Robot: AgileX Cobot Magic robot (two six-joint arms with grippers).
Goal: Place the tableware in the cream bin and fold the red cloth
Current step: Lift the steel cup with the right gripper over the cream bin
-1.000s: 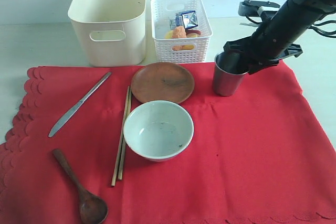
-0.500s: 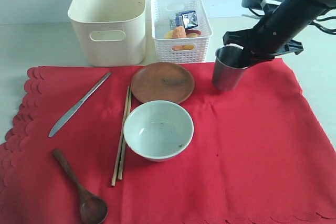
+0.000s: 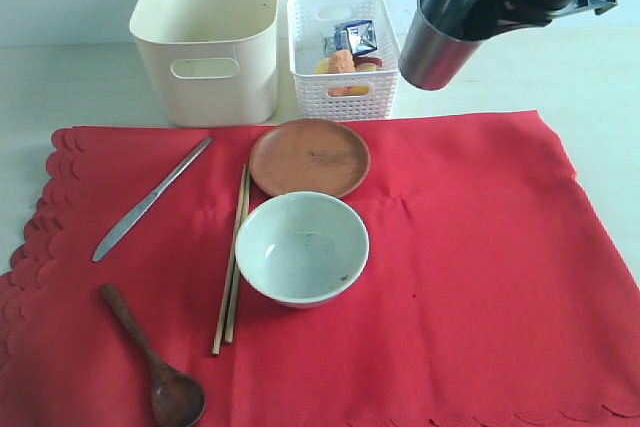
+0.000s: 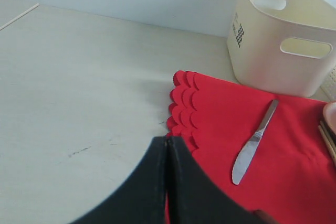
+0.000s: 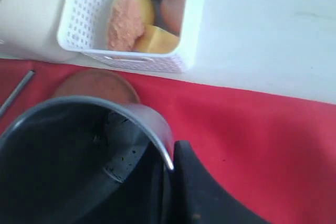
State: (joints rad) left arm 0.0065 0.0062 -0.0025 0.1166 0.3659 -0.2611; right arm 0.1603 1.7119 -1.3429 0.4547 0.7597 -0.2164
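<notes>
The steel cup hangs in the air at the far right, beside the white basket. A moment ago it stood on the red cloth. My right gripper is clamped on its rim, so it can go left to the one cream bin. My left gripper is pressed together, empty. On the cloth lie one bowl, one plate, one knife, one spoon and two chopsticks.

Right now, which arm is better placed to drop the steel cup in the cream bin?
Right. The right gripper holds the steel cup aloft by its rim. The left gripper is shut, empty, held back from the scalloped edge of the red cloth.
</notes>
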